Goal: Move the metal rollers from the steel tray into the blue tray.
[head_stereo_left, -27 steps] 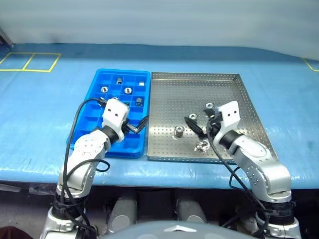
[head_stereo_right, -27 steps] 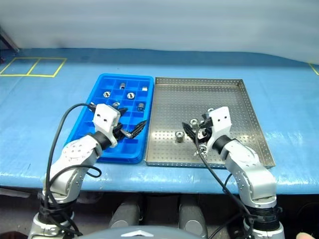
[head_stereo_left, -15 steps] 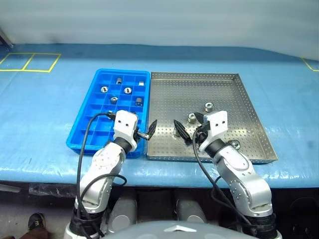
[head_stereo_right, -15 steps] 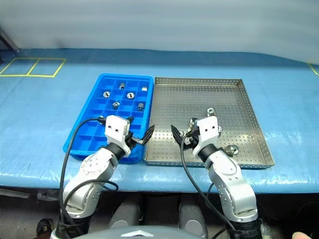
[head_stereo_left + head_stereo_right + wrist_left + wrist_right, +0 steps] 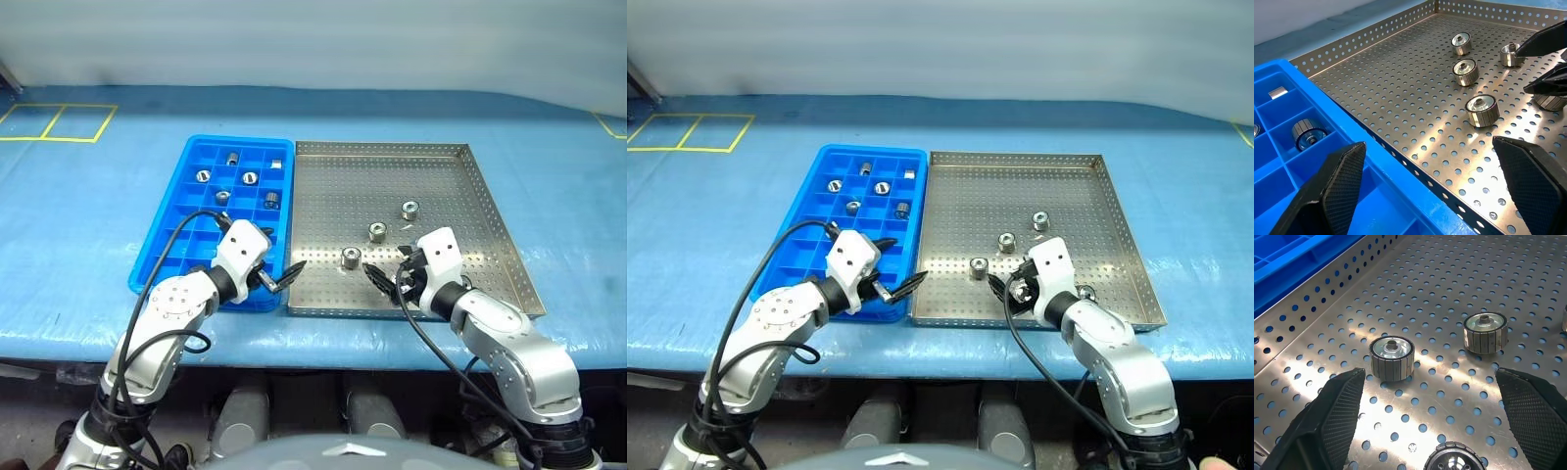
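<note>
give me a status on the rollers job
Both tools open, left tool, right tool, neither holding. Metal rollers remain in steel tray; some in blue tray. Nothing in the way.

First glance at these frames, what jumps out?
The bright blue tray beside the steel tray, side by side on the blue table cover. Shiny metal rollers lie loose on the steel tray's perforated floor, and a few more sit in the blue tray's far compartments. Both claws hang open near the trays' near edges: the left claw where the trays meet, the right claw over the steel tray.
</note>
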